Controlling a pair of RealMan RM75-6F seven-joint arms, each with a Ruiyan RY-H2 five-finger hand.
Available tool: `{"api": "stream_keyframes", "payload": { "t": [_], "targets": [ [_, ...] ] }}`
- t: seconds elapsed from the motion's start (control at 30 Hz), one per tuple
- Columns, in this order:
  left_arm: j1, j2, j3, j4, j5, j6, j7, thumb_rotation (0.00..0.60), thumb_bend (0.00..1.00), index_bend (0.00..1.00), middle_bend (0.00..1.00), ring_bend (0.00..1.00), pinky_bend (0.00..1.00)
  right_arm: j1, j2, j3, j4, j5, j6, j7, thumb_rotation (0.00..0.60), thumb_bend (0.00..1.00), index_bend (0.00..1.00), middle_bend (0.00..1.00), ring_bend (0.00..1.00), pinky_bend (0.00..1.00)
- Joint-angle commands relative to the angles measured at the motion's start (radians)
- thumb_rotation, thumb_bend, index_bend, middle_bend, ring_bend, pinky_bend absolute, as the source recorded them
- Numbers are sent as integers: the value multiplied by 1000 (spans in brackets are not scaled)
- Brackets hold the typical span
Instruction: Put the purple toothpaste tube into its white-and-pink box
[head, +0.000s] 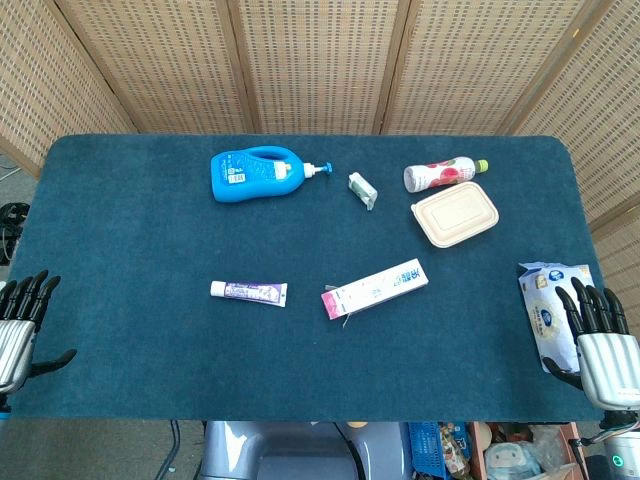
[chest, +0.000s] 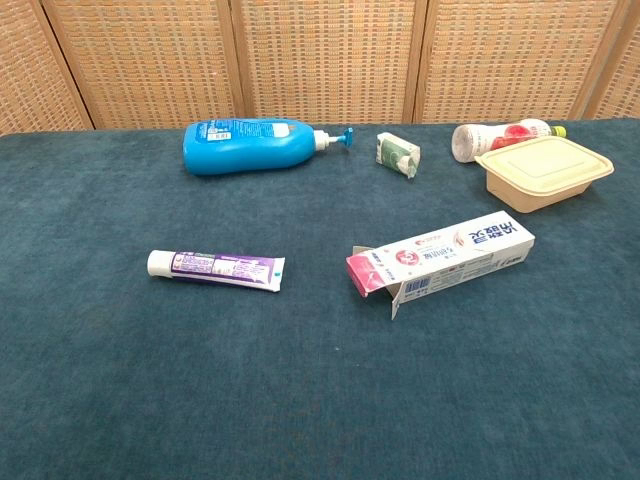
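The purple toothpaste tube (head: 249, 291) lies flat on the bench (head: 130, 230), left of centre in the head view, its white cap pointing left. The white-and-pink box (head: 374, 288) lies just right of centre, well apart from the tube, tilted, with the flaps of its pink end open toward the tube. The left hand (head: 20, 325) sits at the lower left edge of the frame, fingers spread and holding nothing. The right hand (head: 600, 345) sits at the lower right, also spread and empty, over a wipes packet (head: 545, 300). Along the upper part lie a blue pump bottle (head: 255, 173), a small green packet (head: 362, 190), a pink drink bottle (head: 440, 174) and a beige lidded container (head: 455, 214).
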Motion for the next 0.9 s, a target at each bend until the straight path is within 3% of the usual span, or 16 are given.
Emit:
{"api": "stream_keyframes", "payload": {
  "t": [0.03,0.27,0.6,0.9],
  "targets": [
    [0,2,0,-1,-1,-1,-3,600,17,0,0,0,0,3,-2,0,4,-5,-2,4,600,0,0,0,0,0],
    [5,15,-5,-18,0,13,-24,600,18,0,0,0,0,50,-12,6,21,-34,-56,31,600,0,0,0,0,0],
    [-7,5,-25,-1,-47,-12,-22,600,20,0,0,0,0,337,-15,53,117,-100,-383,273,600,0,0,0,0,0],
    [-20,-13,-40,17,-78,-33,-11,600,23,0,0,0,0,477,-107,36,231,-85,-576,303,600,0,0,0,0,32]
  ]
}}
